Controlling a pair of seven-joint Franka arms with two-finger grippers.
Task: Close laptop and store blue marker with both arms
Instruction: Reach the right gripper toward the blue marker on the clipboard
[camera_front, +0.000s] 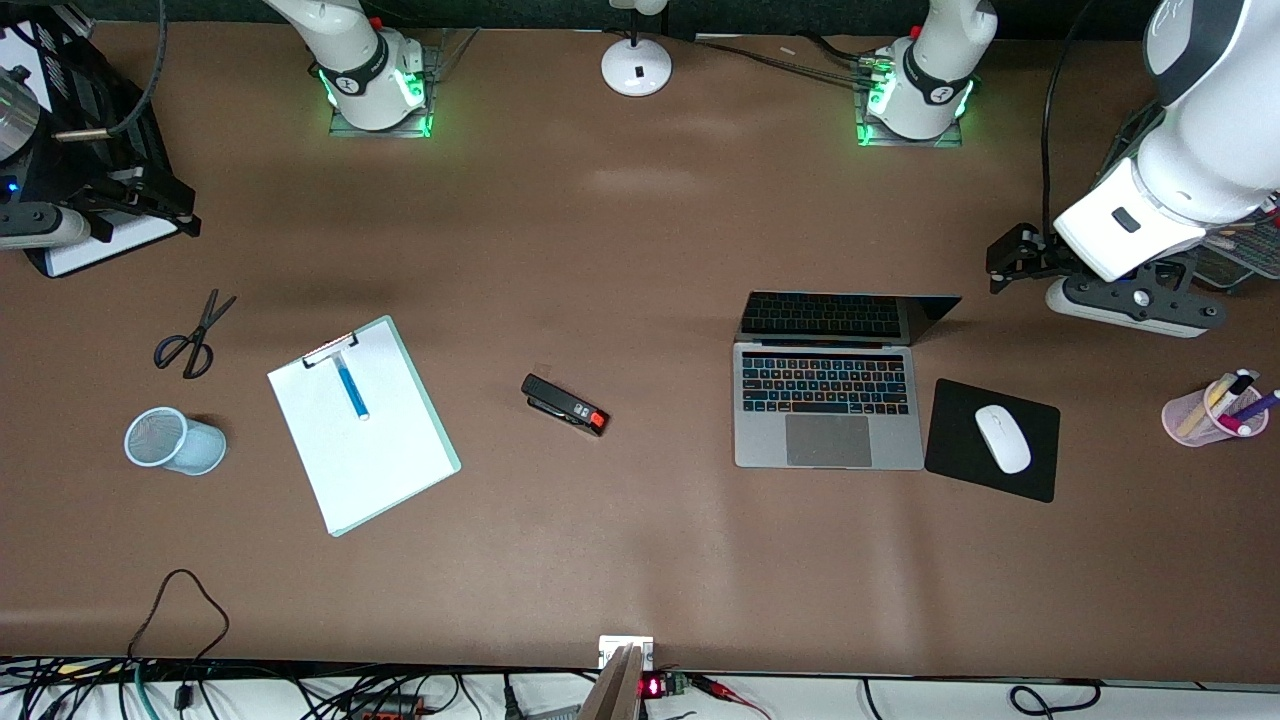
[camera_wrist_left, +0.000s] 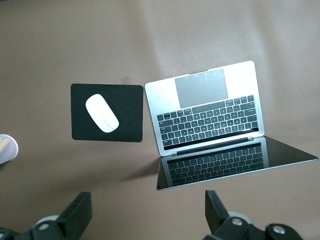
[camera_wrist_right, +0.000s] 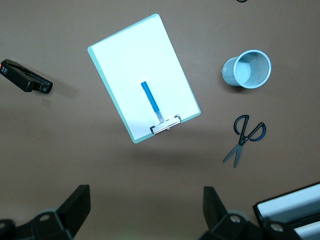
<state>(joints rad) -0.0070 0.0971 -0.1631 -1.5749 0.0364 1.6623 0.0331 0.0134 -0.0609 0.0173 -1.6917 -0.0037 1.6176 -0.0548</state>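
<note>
The laptop (camera_front: 828, 420) lies open on the table toward the left arm's end, screen up; it also shows in the left wrist view (camera_wrist_left: 205, 115). The blue marker (camera_front: 351, 385) lies on a white clipboard (camera_front: 380, 460) toward the right arm's end, seen too in the right wrist view (camera_wrist_right: 151, 101). My left gripper (camera_front: 1006, 262) hangs open and empty in the air beside the laptop's screen edge, its fingers apart in the wrist view (camera_wrist_left: 147, 212). My right gripper (camera_front: 172, 208) is open and empty, up over the table near the scissors (camera_front: 191, 335), fingers apart (camera_wrist_right: 145, 205).
A black stapler (camera_front: 565, 405) lies between clipboard and laptop. A white mouse (camera_front: 1002, 438) sits on a black mouse pad (camera_front: 955, 455) beside the laptop. A pink pen cup (camera_front: 1205, 415) stands at the left arm's end. A light-blue mesh cup (camera_front: 175, 440) stands near the clipboard.
</note>
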